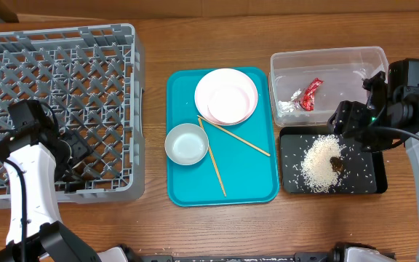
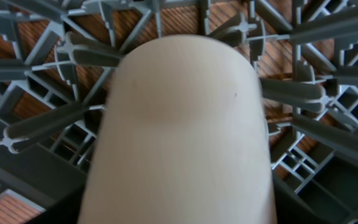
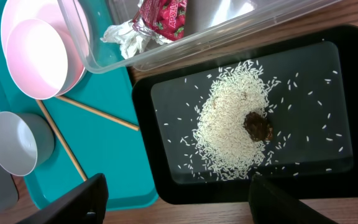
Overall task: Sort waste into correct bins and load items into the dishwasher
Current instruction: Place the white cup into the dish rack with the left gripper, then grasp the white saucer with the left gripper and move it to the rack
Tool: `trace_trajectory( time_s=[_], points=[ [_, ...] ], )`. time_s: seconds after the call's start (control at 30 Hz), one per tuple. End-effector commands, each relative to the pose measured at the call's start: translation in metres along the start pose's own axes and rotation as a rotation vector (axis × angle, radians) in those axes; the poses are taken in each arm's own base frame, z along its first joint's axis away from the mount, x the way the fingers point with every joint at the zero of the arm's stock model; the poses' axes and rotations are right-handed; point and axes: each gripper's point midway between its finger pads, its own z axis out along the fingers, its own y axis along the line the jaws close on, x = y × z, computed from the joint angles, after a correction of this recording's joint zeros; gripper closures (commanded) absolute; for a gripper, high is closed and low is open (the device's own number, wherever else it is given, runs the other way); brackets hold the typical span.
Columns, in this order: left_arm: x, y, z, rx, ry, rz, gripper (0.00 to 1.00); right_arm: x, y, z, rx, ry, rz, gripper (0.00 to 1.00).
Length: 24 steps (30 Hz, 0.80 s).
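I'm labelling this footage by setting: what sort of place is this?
Likely a lab bench staged as a kitchen clean-up station: a wooden table holds a grey dish rack, a teal tray of dishes and chopsticks, and a black tray of rice.

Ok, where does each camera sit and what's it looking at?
Overhead: above the table, facing down at the grey rack, teal tray, clear tub and black tray; left arm and right arm show.
Left wrist: on the left arm, close over the rack's grid, mostly a white rounded thing; no tool shows clearly.
Right wrist: on the right arm, facing down at the rice; the open right tool edges the bottom.
Shared: both overhead and right wrist show rice.
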Motion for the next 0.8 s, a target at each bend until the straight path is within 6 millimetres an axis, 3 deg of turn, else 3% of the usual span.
trace_trajectory(
  time_s=[0.0, 0.1, 0.2, 0.3, 0.4, 0.5, 0.63, 0.77],
  points=[
    [-0.009, 0.002, -0.005, -0.008, -0.024, -0.022, 0.00, -0.003, 0.000, -0.005, 0.006, -0.020, -0.012, 0.25],
    [-0.015, -0.009, -0.018, 0.046, -0.029, -0.021, 0.00, -0.001, 0.000, -0.005, 0.008, -0.014, -0.010, 0.21],
    [-0.024, -0.023, -0.046, 0.119, -0.046, -0.014, 0.00, -0.001, 0.000, -0.005, 0.008, -0.013, -0.010, 0.18],
    [-0.022, -0.062, -0.082, 0.277, -0.082, 0.077, 0.00, 0.001, -0.001, -0.005, 0.009, -0.004, -0.007, 0.08],
    [0.011, -0.121, -0.109, 0.404, -0.101, 0.300, 0.00, 0.001, -0.001, -0.005, 0.009, -0.003, -0.007, 0.02],
    [0.058, -0.177, -0.113, 0.452, -0.067, 0.551, 0.00, 0.001, -0.001, -0.005, 0.009, -0.004, -0.007, 0.00],
    [0.113, -0.226, -0.092, 0.376, -0.033, 0.811, 0.01, 0.001, -0.001, -0.005, 0.009, -0.004, -0.007, 0.00],
    [0.156, -0.251, -0.059, 0.313, 0.045, 0.956, 0.09, 0.001, -0.001, -0.005, 0.009, -0.003, -0.007, 0.00]
  ],
)
